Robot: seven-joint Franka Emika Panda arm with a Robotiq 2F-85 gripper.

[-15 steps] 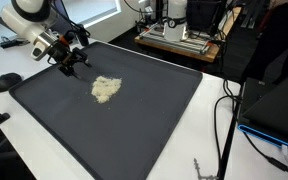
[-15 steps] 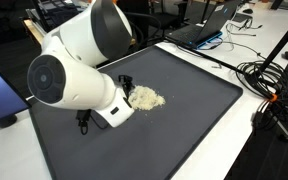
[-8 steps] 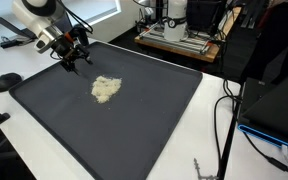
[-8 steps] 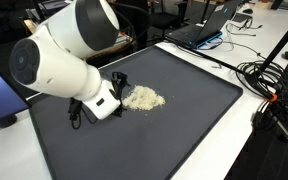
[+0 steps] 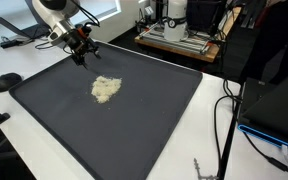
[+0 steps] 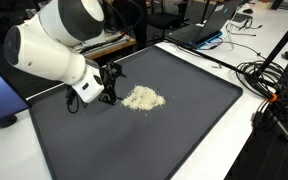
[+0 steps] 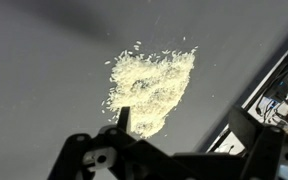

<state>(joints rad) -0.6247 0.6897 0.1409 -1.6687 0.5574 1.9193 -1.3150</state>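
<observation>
Gripper has moved mostly level above the mat, back toward its edge since 1.0 s ago; the pile is unmoved. Black mat lies flat on a white table and covers most of it. Grain pile sits on the arm-side half, well apart from every edge. Broad bare mat runs from pile to the cable-side edge. Cables and a laptop lie beyond that edge. Wrist view: jaws open, nothing between them, hanging near the pile, touching nothing.

A laptop and tangled cables lie on the white table.
</observation>
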